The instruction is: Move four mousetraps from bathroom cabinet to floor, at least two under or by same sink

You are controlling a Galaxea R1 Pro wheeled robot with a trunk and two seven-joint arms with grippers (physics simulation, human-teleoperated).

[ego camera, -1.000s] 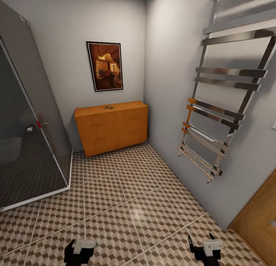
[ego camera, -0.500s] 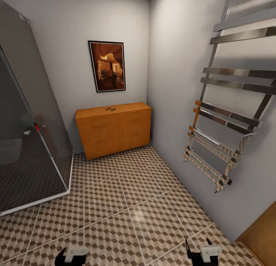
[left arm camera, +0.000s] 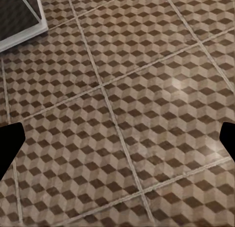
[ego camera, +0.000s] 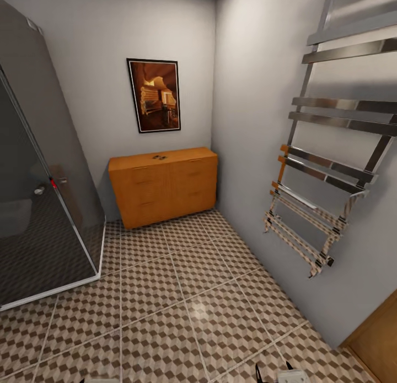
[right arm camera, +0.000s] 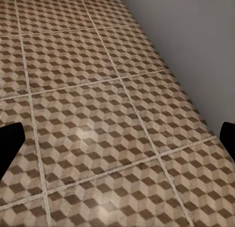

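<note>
Cabinet (ego camera: 163, 185) sits shut against the far wall in your head view, between the glass shower (ego camera: 41, 195) and the corner, two tiny dark things on top I can't identify, cube-tiled bathroom floor (ego camera: 182, 295) below, and both your pincers have their fingers spread wide.

I can read no text, label, brand or number anywhere here; the framed picture (ego camera: 154, 95) on the far wall carries an image, no lettering.
</note>
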